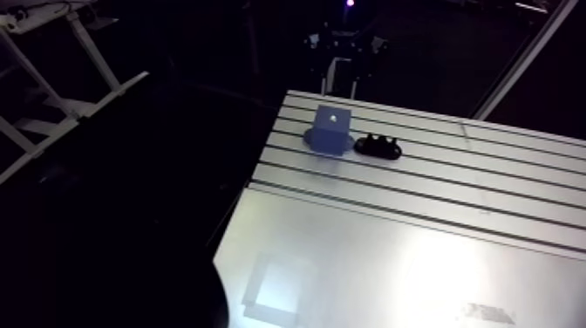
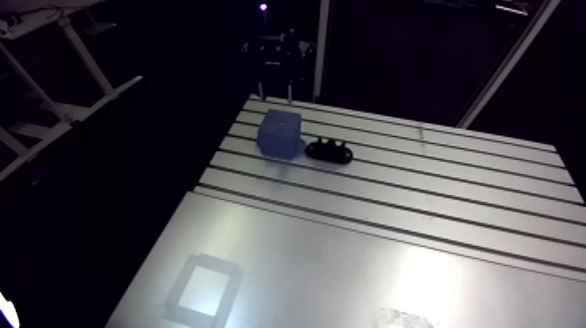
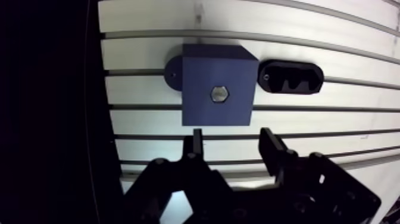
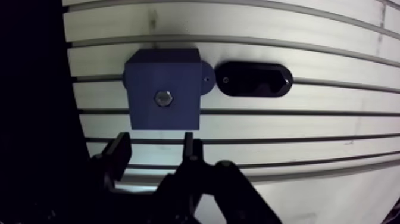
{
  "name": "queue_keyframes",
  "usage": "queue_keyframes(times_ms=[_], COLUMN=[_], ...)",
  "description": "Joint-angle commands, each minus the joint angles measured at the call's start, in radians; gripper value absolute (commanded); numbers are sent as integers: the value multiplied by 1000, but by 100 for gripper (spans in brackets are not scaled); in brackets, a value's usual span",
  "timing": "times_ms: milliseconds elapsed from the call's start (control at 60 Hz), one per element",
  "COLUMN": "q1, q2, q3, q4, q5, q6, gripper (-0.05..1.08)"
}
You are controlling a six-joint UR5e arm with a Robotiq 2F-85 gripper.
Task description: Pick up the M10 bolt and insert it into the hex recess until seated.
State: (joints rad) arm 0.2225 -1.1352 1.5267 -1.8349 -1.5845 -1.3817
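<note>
Over the slotted aluminium counter [image 3: 333,119], the gripper [image 3: 232,140] is hanging empty. In the wrist view its two dark fingers [image 3: 196,143] are standing well spread, pinching nothing and touching nothing. Their tips are stopping just short of the near edge of a blue block [image 3: 202,71], with a strip of bare counter showing between the tips and the block.

The M10 bolt [image 3: 219,94] is showing as a small silvery hexagon in the middle of the block's top face, sitting in the hex recess [image 3: 211,94] ahead of the gripper. How deep it is sitting cannot be told from above.

Just beside the block, apart from it by a narrow gap, a black oblong holder [image 3: 291,77] is lying along the slots. Its hollows are reading only as dark shapes in the wrist view, and the arm view is showing a few small bumps along its top.

A rounded tab is sticking out at the block's base on the side away from the holder. The fingers' lower parts and the gripper body are being cut off by the edge of the wrist view. One side of the counter is dropping off into darkness, where nothing can be made out.
</note>
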Motion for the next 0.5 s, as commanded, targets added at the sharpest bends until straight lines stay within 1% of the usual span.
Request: queue_keyframes(times_ms=[17,333,433,467,483,500], q1=[0,1,3,3,3,2], q2=[3,-3,-8,-12,-12,-19], q3=[-3,-16,-44,-72,-72,-87], q4=[9,9,18,38,38,64], q5=[0,-1,2,-1,-1,-2], q6=[0,2,-1,-4,-4,-7], gripper=[1,0,0,0,0,1])
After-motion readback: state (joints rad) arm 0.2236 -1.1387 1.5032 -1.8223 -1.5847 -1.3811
